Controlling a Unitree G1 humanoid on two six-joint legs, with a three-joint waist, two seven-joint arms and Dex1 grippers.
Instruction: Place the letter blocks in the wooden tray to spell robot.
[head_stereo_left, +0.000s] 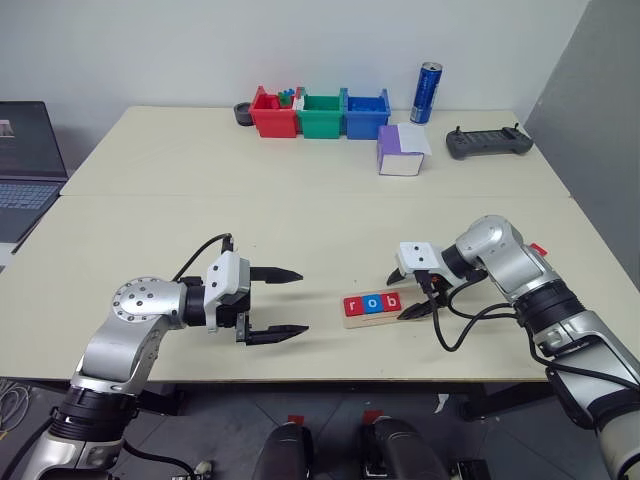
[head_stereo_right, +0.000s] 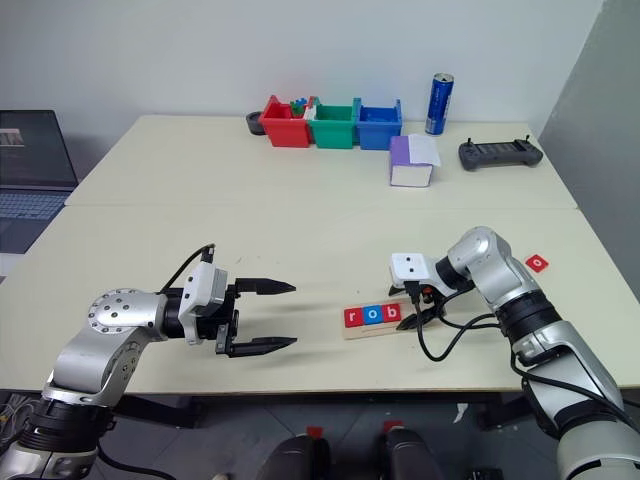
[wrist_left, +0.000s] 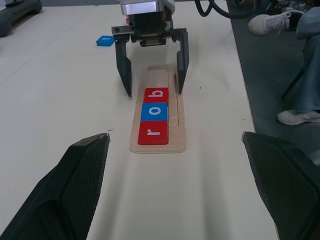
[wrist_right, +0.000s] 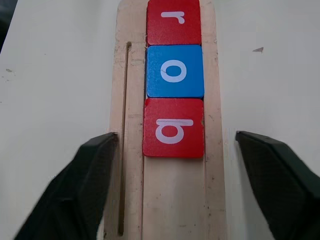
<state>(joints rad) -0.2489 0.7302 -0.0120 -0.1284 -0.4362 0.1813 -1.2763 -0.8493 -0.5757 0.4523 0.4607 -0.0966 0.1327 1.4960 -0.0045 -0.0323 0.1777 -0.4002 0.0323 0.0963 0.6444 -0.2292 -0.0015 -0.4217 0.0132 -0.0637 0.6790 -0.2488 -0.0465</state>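
The wooden tray (head_stereo_left: 372, 311) lies near the table's front edge. Three letter blocks sit in it in a row: red r (head_stereo_left: 352, 305), blue o (head_stereo_left: 371, 303), red b (head_stereo_left: 391, 301). My right gripper (head_stereo_left: 400, 298) is open, tilted down over the tray's empty end, one finger on each side just past the b (wrist_right: 173, 128). My left gripper (head_stereo_left: 300, 301) is open and holds nothing, a short way left of the tray and pointing at it. A loose red o block (head_stereo_right: 538, 263) lies beyond my right forearm. A loose blue block (wrist_left: 104, 40) lies past the right gripper, its letter unreadable.
Red (head_stereo_left: 272, 115), green (head_stereo_left: 321, 117) and blue (head_stereo_left: 366, 115) bins line the table's far edge, with a blue can (head_stereo_left: 429, 92) beside them. A purple-and-white box (head_stereo_left: 402, 150) and a grey controller (head_stereo_left: 488, 143) sit at the back right. A laptop (head_stereo_left: 28, 165) stands far left.
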